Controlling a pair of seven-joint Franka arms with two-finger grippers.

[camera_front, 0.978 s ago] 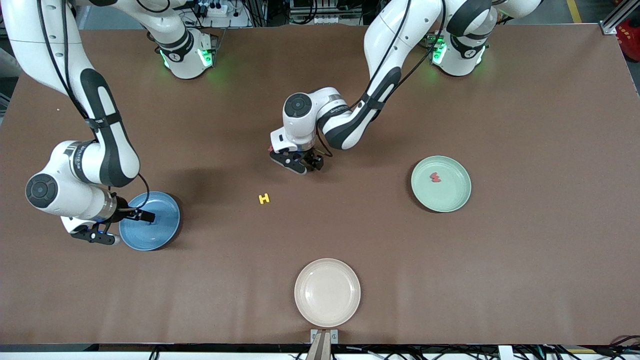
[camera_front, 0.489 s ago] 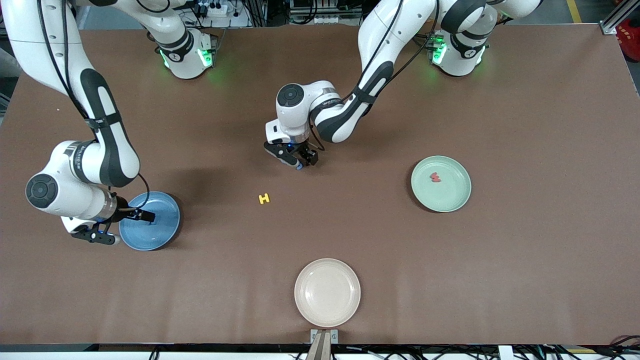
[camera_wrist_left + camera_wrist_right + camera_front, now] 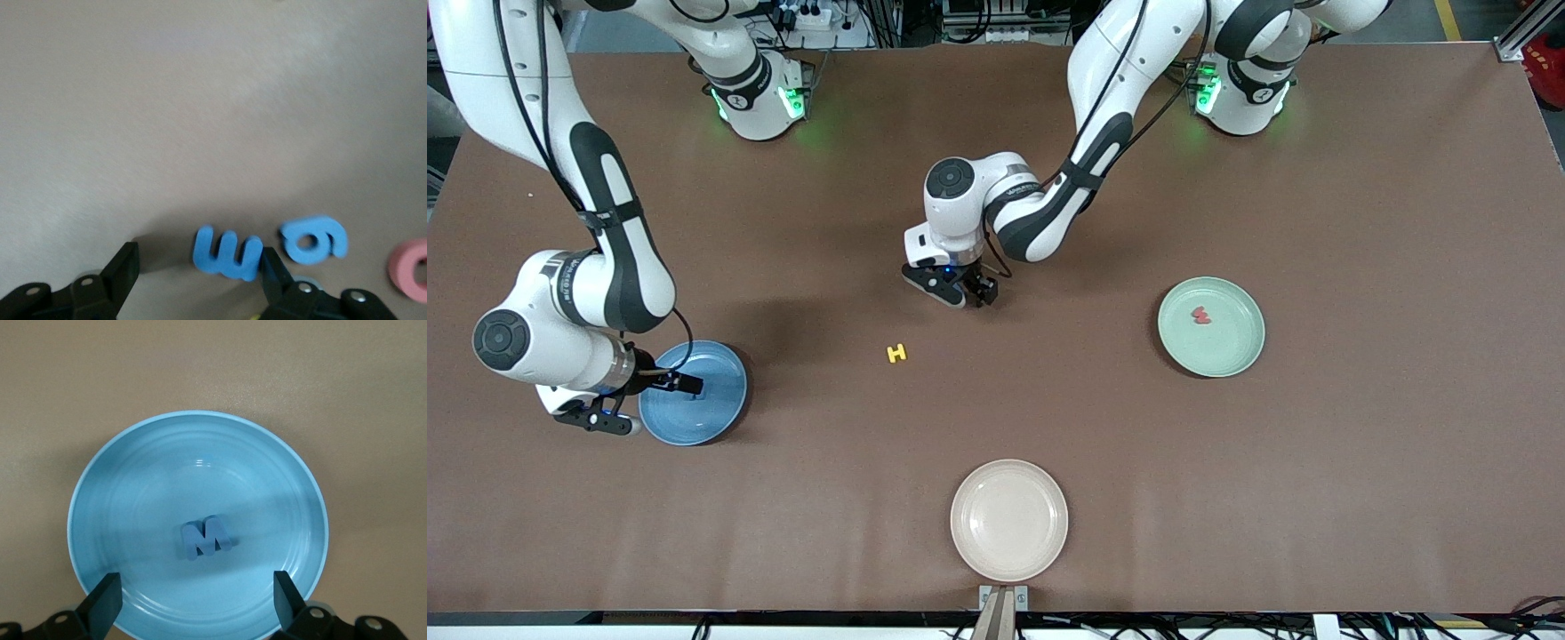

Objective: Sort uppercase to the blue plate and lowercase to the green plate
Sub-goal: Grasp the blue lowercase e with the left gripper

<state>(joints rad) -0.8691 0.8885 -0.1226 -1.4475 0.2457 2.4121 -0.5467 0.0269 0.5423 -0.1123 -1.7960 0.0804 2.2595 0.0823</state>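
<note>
Right arm: waits at the 8 o'clock part of the table.
Right gripper point(image 3: 197, 603): hangs over the blue plate's edge, fingers spread wide, holding nothing.
Blue plate point(image 3: 720, 409): sits at 8 o'clock from the table's middle.
M point(image 3: 205, 538): a blue big letter, it lies in the blue plate, close to the middle of the plate.
H point(image 3: 896, 353): a yellow big letter, it lies alone on the bare table, at 7 o'clock from the left gripper and well apart from every plate.
Left gripper point(image 3: 200, 273): low over the middle of the table, fingers apart, not squeezing yet. The m is in the gap.
m point(image 3: 227, 253): a blue small letter, flat on the table between the two fingers. One end touches one finger point(image 3: 273, 270). The other finger is apart from it.
g point(image 3: 313, 239): a blue small letter, flat on the table just beside the m, not touching it.
Red letter point(image 3: 410, 270): a round red shape near the g. Part of it is cut off, so I cannot tell which letter it is.
Cream plate point(image 3: 1009, 551): sits at 6 o'clock, near the table's edge.
Green plate point(image 3: 1227, 356): sits at 3 o'clock from the table's middle.
w point(image 3: 1201, 315): a red small letter, it lies in the green plate, a bit toward 11 o'clock from the plate's middle.
</note>
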